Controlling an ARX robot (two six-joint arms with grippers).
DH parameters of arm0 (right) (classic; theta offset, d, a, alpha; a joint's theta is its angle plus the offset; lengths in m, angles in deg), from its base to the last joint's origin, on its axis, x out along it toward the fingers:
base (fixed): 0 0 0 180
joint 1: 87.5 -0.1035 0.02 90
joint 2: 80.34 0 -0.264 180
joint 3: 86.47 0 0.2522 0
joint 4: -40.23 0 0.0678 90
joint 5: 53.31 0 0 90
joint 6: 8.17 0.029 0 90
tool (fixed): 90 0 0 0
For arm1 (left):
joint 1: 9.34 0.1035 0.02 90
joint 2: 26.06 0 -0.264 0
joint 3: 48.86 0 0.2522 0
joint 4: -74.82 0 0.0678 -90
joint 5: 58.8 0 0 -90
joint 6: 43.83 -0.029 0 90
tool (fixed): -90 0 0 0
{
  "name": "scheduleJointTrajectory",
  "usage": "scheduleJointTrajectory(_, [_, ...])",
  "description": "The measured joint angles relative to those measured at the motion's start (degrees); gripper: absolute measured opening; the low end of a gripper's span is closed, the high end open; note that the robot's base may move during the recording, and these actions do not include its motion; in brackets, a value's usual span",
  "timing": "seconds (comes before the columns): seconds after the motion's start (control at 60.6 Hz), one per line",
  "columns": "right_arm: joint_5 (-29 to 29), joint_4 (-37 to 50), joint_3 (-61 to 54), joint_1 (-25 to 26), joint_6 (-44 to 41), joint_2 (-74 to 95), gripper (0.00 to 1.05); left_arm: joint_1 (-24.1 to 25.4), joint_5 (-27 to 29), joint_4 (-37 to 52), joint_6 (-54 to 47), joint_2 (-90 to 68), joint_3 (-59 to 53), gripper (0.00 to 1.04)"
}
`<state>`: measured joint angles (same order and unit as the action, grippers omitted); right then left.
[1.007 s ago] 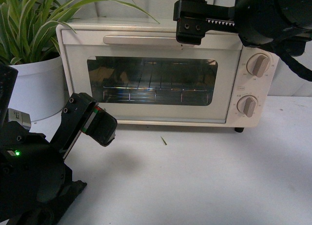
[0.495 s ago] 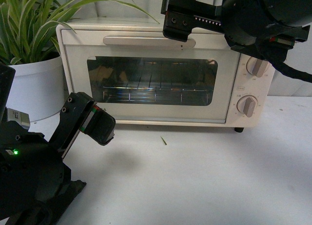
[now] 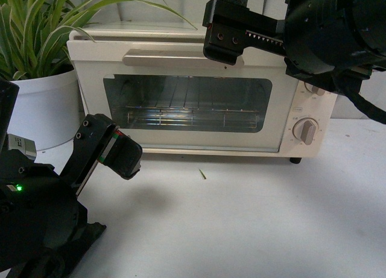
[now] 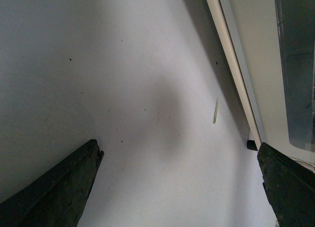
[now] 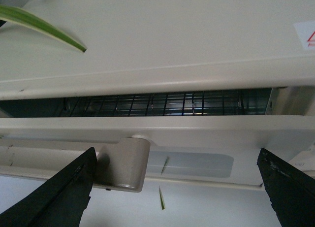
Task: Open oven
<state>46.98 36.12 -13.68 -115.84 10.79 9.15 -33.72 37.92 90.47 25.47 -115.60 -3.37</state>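
Observation:
The cream-white oven (image 3: pixel 181 139) stands at the back of the white table. Its glass door is tipped out a little at the top, and the silver bar handle (image 3: pixel 163 58) leans forward. My right gripper (image 3: pixel 226 40) is open at the right end of the handle, by the door's top edge. In the right wrist view the gripper (image 5: pixel 177 187) straddles the handle's end mount (image 5: pixel 123 163), and the wire rack (image 5: pixel 162 104) shows through the gap. My left gripper (image 3: pixel 111 151) is open and empty, low in front of the oven's left corner. In the left wrist view it (image 4: pixel 177 187) is over bare table.
A striped-leaf plant (image 3: pixel 36 31) in a white pot (image 3: pixel 42 106) stands left of the oven. The lower beige knob (image 3: pixel 307 131) shows; my right arm mostly covers the upper one. A small green leaf scrap (image 3: pixel 203 174) lies on the table in front of the oven.
The oven door has tipped outward at the top, opening a narrow gap. My right gripper has come slightly toward the camera at the handle. The left arm has barely moved.

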Motion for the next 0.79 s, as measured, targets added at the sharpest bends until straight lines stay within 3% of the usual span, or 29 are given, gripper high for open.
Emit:
scheduleJointTrajectory(0.347, [-4.59,4.94,-12.57,-2.75,1.66,-6.60,0.95,0.44,0.22,-0.02,0.00,0.00,0.00,0.98])
scheduleJointTrajectory(0.792, [-1.60,4.85,-24.20,-4.24,5.68,-24.70,0.95,1.49,1.81,-0.13,-1.53,0.57,-0.94,0.98])
